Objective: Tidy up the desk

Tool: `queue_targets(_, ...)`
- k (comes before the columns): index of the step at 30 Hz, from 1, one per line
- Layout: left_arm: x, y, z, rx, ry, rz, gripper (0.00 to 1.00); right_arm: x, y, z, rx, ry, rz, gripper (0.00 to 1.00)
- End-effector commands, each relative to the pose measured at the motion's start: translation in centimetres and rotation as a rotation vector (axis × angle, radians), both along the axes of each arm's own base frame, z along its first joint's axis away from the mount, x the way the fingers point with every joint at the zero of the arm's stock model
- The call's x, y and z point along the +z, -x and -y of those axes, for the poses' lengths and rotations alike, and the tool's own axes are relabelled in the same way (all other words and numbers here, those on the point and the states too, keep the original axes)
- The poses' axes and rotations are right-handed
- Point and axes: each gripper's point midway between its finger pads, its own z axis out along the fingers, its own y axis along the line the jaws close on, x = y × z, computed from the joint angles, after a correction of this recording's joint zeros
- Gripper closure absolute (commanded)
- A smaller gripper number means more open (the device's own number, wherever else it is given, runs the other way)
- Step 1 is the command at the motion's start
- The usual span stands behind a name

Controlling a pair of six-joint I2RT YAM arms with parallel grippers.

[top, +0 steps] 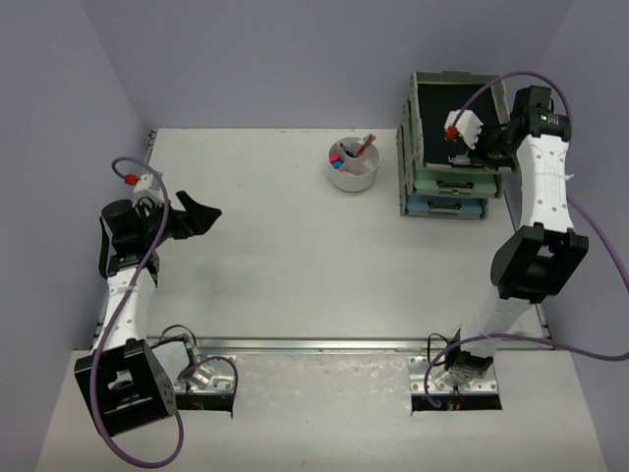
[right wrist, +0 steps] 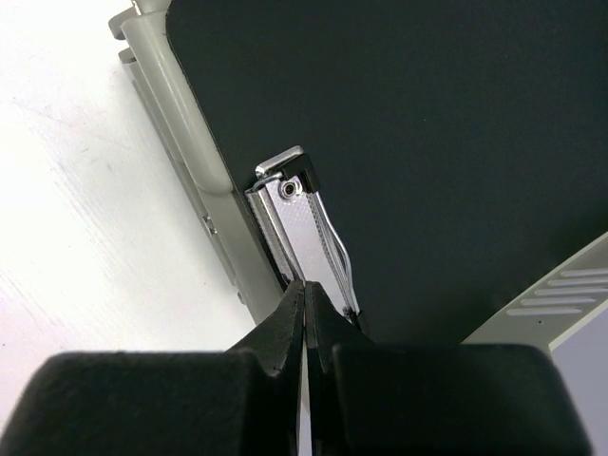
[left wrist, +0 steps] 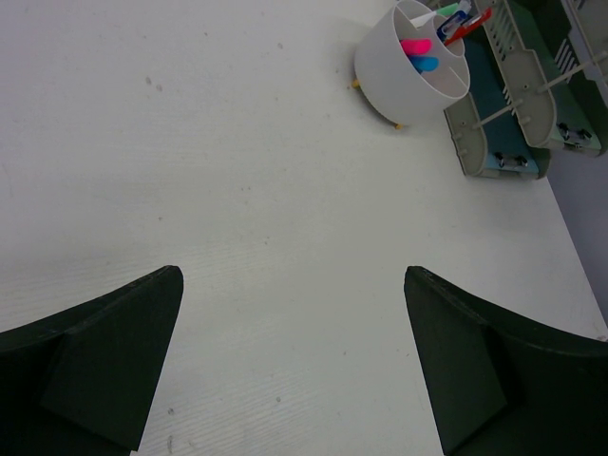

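Observation:
The white desk (top: 275,246) lies bare in its middle. My left gripper (top: 201,214) hovers over its left side, open, and between its dark fingers (left wrist: 293,275) there is only tabletop. At the back right, my right gripper (top: 460,149) reaches over the top of the grey stacked trays (top: 447,192). In the right wrist view it (right wrist: 306,285) is shut, tips pressed together. The tips end at the near end of a silver metal stapler-like piece (right wrist: 304,223). That piece lies on a black flat thing (right wrist: 427,142) in the top tray. Whether the tips pinch it is unclear.
A white round pen cup (top: 354,165) with pink, blue and red items stands left of the trays, also in the left wrist view (left wrist: 410,65). Trays (left wrist: 503,104) sit against the right wall. A metal rail (top: 324,344) runs along the front edge. Lilac walls enclose the desk.

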Motion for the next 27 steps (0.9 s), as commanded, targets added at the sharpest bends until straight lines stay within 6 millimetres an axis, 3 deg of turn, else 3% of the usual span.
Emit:
queue_targets(1,0.7,-0.3,-0.6,0.014,-0.022,0.045,0.0,-0.6,-1.5,0.7,-0.026,-0.006,0.024,1.0)
queue_targets(8,0.7,-0.3,-0.7,0.017,-0.024,0.044,0.0,0.1,-2.2,0.6,-0.04,-0.023,0.061,0.97)
queue_targets(12,0.9,-0.4,-0.9,0.025,-0.034,0.048,0.0,2.9,-2.4,-0.2,-0.072,-0.081,0.117,0.68)
queue_targets(15,1.0,-0.4,-0.9,0.027,-0.036,0.045,0.0,7.0,-1.9,-1.6,-0.072,-0.157,0.194,0.46)
queue_targets(21,1.4,-0.8,-1.2,0.032,-0.04,0.03,0.0,15.1,1.4,-4.8,-0.064,-0.304,0.373,0.21)
queue_targets(22,1.1,-0.8,-1.3,0.039,-0.033,0.002,0.0,15.6,1.9,-5.1,-0.066,-0.323,0.387,0.17)
queue_targets(23,0.7,-0.9,-1.4,0.039,-0.028,-0.011,0.0,14.8,1.8,-5.3,-0.079,-0.351,0.368,0.16)
queue_targets(25,0.7,-1.3,-1.8,0.035,-0.038,-0.064,0.0,16.0,4.3,-6.6,-0.089,-0.42,0.39,0.02)
queue_targets(27,0.5,-1.5,-1.6,-0.012,-0.044,-0.115,0.0,14.7,6.5,-8.1,-0.118,-0.531,0.342,0.01)
